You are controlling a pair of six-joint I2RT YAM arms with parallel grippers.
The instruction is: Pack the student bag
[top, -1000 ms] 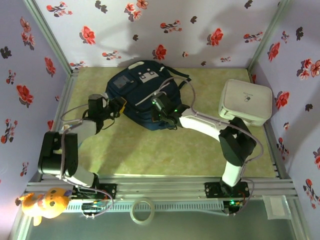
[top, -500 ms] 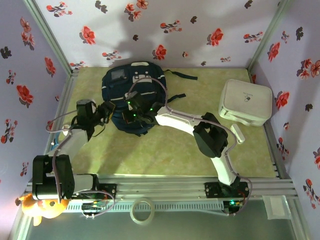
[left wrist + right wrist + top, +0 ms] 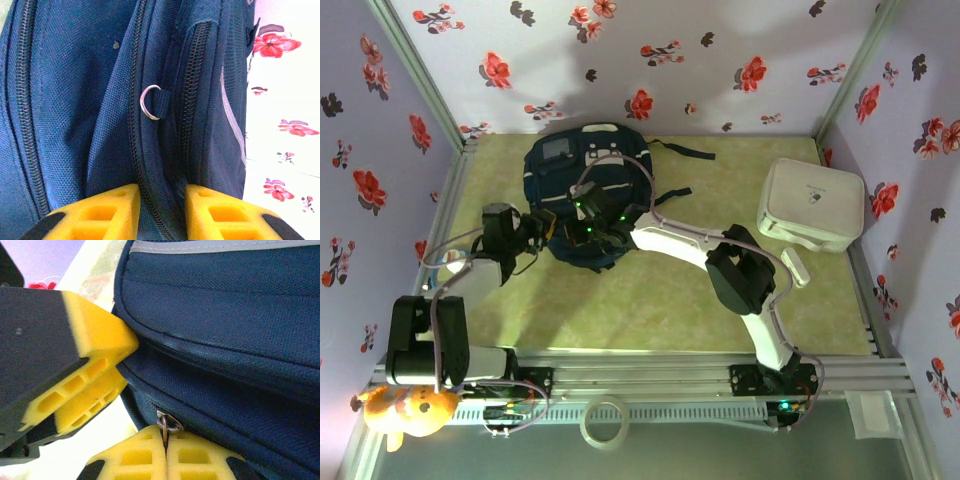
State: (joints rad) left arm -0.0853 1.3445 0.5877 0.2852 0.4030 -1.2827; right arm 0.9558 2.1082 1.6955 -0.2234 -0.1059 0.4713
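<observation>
The student bag (image 3: 585,175), navy blue with white patches, lies on the green mat at the back left. My left gripper (image 3: 542,225) is at its left near edge; its yellow fingers (image 3: 107,210) press from both sides on a fold of bag fabric (image 3: 160,165) that carries a zipper track, below a metal D-ring (image 3: 150,102). My right gripper (image 3: 582,232) is at the bag's near edge, shut (image 3: 166,450) on the metal zipper pull (image 3: 167,426). The left gripper's fingers (image 3: 100,340) show just left of it, against the bag's corner.
A white rounded-square box (image 3: 812,203) sits at the right wall. An orange plush toy (image 3: 405,408) and a tape roll (image 3: 604,422) lie outside the front rail. Flowered walls close the mat on three sides, and open mat lies between the arms' bases and the bag.
The bag shifted left with the right gripper holding it, then stayed put. The left gripper moved right onto the bag's edge and narrowed onto the fabric fold.
</observation>
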